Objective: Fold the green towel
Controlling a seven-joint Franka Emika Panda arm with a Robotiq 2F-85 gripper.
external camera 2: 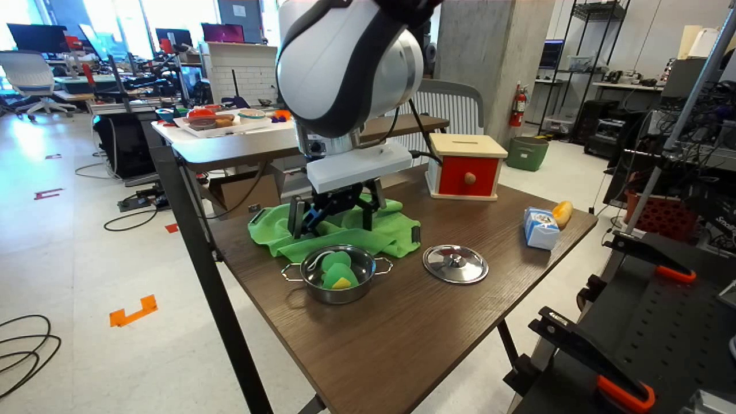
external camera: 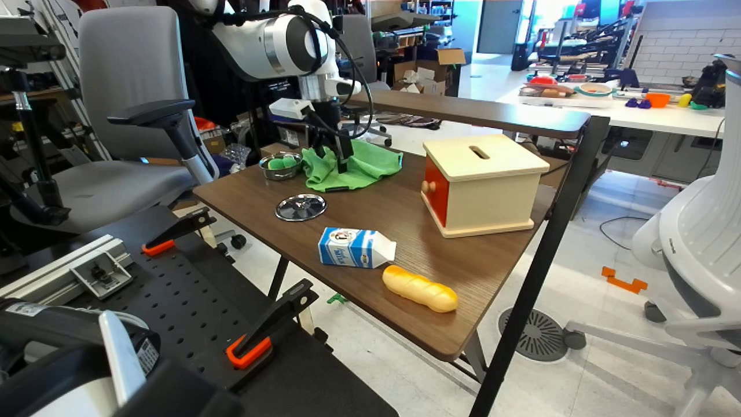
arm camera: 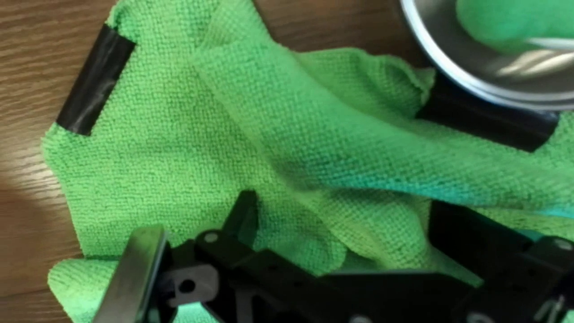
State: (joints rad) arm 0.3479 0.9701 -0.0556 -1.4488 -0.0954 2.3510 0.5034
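The green towel (external camera: 370, 165) lies crumpled on the brown table, with raised folds and short black strips at its corners. It also shows in an exterior view (external camera 2: 397, 230) and fills most of the wrist view (arm camera: 148, 170). My gripper (arm camera: 341, 204) points down at the towel with its fingers wide apart. A bunched ridge of towel lies between the fingers, nearer the right-hand one; they are not closed on it. In both exterior views the gripper (external camera: 333, 162) (external camera 2: 332, 227) is low over the towel, its fingertips at or in the cloth. Exact fingertip contact is hard to tell.
A metal pot (external camera 2: 336, 294) with green items inside stands against the towel's edge. A metal lid (external camera 2: 455, 264) lies nearby. A milk carton (external camera: 350, 248), toy bread (external camera: 419, 288) and a wooden box with a red front (external camera: 486, 197) are on the same table.
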